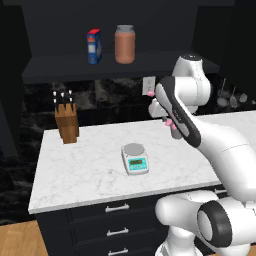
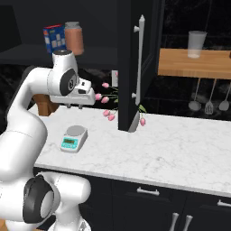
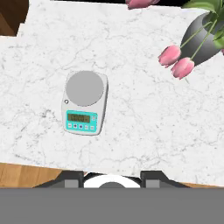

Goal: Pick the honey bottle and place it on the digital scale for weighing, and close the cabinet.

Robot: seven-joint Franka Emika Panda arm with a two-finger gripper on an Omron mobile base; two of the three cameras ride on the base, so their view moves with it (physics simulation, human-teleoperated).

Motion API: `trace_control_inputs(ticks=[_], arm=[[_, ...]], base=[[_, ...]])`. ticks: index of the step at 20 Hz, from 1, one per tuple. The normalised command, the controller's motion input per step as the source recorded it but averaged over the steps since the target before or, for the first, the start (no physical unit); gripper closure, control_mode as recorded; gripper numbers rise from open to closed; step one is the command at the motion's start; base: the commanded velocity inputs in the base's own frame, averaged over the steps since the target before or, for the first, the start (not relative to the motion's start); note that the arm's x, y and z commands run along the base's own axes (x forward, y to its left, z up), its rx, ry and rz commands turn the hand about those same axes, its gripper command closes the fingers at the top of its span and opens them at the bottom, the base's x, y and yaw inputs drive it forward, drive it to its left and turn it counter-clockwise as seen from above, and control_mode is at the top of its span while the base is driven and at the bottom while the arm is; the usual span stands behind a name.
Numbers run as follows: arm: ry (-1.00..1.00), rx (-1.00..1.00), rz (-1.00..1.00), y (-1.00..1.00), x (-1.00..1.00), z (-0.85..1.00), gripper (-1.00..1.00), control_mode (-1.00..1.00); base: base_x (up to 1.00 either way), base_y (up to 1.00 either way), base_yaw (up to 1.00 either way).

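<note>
Honey bottle (image 1: 125, 44): reddish-brown smooth cylinder with grey lid, upright on the dark shelf (image 1: 120, 67) inside the open cabinet, just beside the blue-and-red box (image 1: 94, 46); untouched; digital scale (image 1: 135, 158): small white rounded-corner slab, round flat grey platter, teal panel with display, flat on the white veined marble bench (image 1: 90, 175), platter bare; scale seen from above in the hand view (image 3: 85, 103); cabinet door (image 2: 135, 63): near-black, panelled, swung open edge-on over the bench, long silver bar handle (image 2: 139, 58) vertical on it; claw (image 1: 165, 116) hangs above the bench, well apart from bottle and scale, holding nothing; its fingers are apart; wooden knife block (image 1: 67, 122) stands at the bench's back left; pink tulips (image 3: 176, 61) in a dark rounded vase (image 3: 205, 35) near the door; wooden shelf (image 2: 194, 63) to the right carries a clear glass cup (image 2: 196, 43); metal utensils (image 2: 210, 106) hang under it; dark drawers with short silver handles (image 1: 116, 208) below the bench.
</note>
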Motion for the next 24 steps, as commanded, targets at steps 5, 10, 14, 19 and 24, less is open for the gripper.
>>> trace_control_inputs(ticks=[5, 10, 14, 19, 24], arm=[[-0.02, 0.0, 0.01, 0.02, -0.3, 0.0, -1.0, -1.0], [-0.01, -0.02, 0.08, 0.16, -0.68, -0.03, -1.0, -1.0], [-0.24, 0.0, 0.12, 0.14, -0.83, 0.15, -1.0, -1.0], [-0.38, 0.0, 0.03, 0.16, -0.49, 0.52, -1.0, -1.0], [-0.26, 0.02, 0.04, 0.05, -0.09, 0.62, -1.0, -1.0]], base=[[0.0, 0.0, 0.0], [0.0, 0.0, 0.0], [0.0, 0.0, 0.0], [0.0, 0.0, 0.0], [0.0, 0.0, 0.0]])
